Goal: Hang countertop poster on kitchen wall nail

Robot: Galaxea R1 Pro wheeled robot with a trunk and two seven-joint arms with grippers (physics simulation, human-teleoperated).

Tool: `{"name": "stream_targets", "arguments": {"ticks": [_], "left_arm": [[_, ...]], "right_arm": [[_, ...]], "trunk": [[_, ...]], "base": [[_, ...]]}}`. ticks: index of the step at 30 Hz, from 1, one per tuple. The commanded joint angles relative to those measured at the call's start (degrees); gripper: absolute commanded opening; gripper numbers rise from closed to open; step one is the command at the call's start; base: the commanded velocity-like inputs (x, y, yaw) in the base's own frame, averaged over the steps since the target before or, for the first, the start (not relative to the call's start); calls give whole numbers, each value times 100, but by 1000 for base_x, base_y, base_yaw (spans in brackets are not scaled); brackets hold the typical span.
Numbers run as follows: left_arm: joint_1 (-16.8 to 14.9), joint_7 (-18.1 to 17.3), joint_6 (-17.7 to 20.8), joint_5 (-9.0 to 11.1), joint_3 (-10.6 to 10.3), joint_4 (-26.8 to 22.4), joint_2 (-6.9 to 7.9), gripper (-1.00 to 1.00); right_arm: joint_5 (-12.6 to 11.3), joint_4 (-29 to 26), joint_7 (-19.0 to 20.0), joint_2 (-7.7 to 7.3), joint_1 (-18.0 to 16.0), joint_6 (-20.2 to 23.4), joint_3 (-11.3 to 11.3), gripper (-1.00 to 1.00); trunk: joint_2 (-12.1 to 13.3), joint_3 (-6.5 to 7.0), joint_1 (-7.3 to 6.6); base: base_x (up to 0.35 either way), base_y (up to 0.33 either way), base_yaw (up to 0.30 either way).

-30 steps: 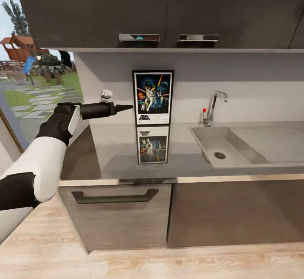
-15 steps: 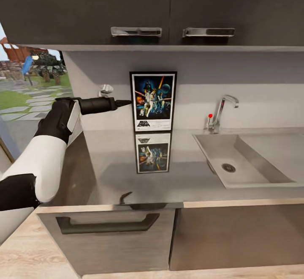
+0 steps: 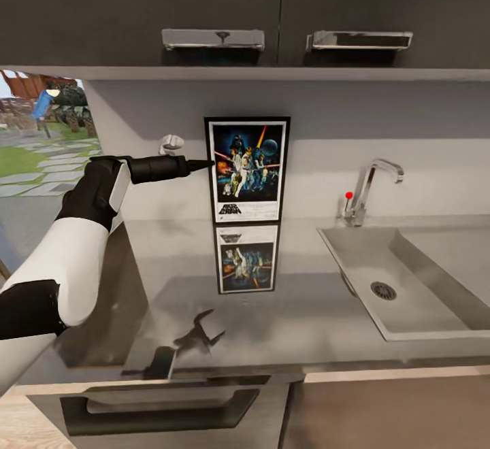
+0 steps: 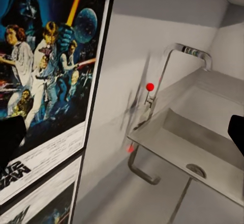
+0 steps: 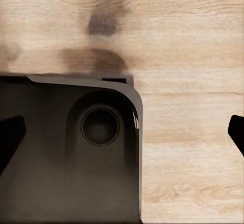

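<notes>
Left tool (image 3: 204, 164) beside poster (image 3: 248, 170) left edge; countertop (image 3: 306, 306) open.

The upright Star Wars poster (image 4: 48, 76), with its thin black frame, white border and dark blue artwork of figures, stood against the pale grey wall (image 4: 152, 35), its mirror image showing in the glossy grey metallic countertop (image 4: 152, 193) beneath it. Beyond it, a curved chrome tap (image 4: 180, 56) with a small red-knobbed lever (image 4: 149, 87) rose over the inset grey sink (image 4: 203, 147). The left gripper's (image 4: 122, 132) two black fingertips (image 4: 10, 137) sat far apart at opposite edges of the frame, clasping nothing.
</notes>
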Motion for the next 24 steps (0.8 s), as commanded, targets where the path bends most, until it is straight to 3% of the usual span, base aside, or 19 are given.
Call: {"name": "stream_targets", "arguments": {"ticks": [1, 7, 15, 24], "left_arm": [[-4, -22, 49, 0, 13, -1, -2, 100], [-4, -26, 42, 0, 34, 8, 4, 100], [-4, -27, 40, -7, 29, 5, 6, 100], [-4, -38, 40, 17, 36, 3, 0, 100]], "right_arm": [[0, 6, 0, -1, 3, -7, 3, 100], [2, 50, 0, -3, 3, -7, 0, 100], [2, 60, 0, -10, 3, -8, -1, 100], [2, 61, 0, -12, 2, -8, 7, 100]], "trunk": [[-3, -5, 1], [-3, -5, 1], [-3, -5, 1], [78, 31, -43]], "base": [[66, 0, 0], [66, 0, 0], [232, 0, 0], [44, 0, 0]]}}
